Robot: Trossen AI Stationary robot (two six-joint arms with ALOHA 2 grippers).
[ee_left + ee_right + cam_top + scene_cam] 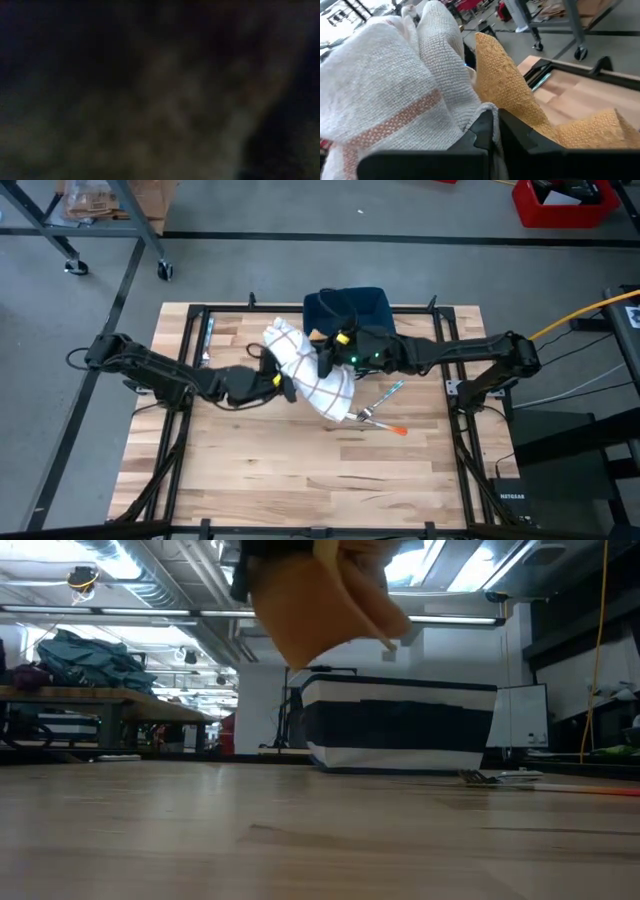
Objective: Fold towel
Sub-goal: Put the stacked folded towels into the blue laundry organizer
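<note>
The towel (312, 372), white with thin dark lines on one side and mustard on the other, is bunched up and lifted off the wooden table between both grippers. My left gripper (286, 386) is at the towel's left side, shut on it. My right gripper (332, 360) meets it from the right and is also shut on it. In the right wrist view, white cloth with an orange stripe (395, 100) and mustard cloth (505, 85) rise from that gripper (494, 131). In the low view the towel (320, 600) hangs at the top, clear of the table. My left gripper holds the towel at its left side (296, 382), coming in level from the table's left. Cloth covers the left wrist view, so the part and the number of layers do not show. My right gripper pinches several bunched layers (487, 107) between its two fingers, white cloth on one side and mustard on the other. The fingers come nearly level from the table's right. The towel stands up out of the fingers and hangs clear of the table.
A dark blue basket (346, 308) stands at the table's far middle; in the low view it is a striped basket (400, 725). A utensil with an orange handle (384, 420) lies on the table right of the towel. The near half of the table (300, 480) is bare wood.
</note>
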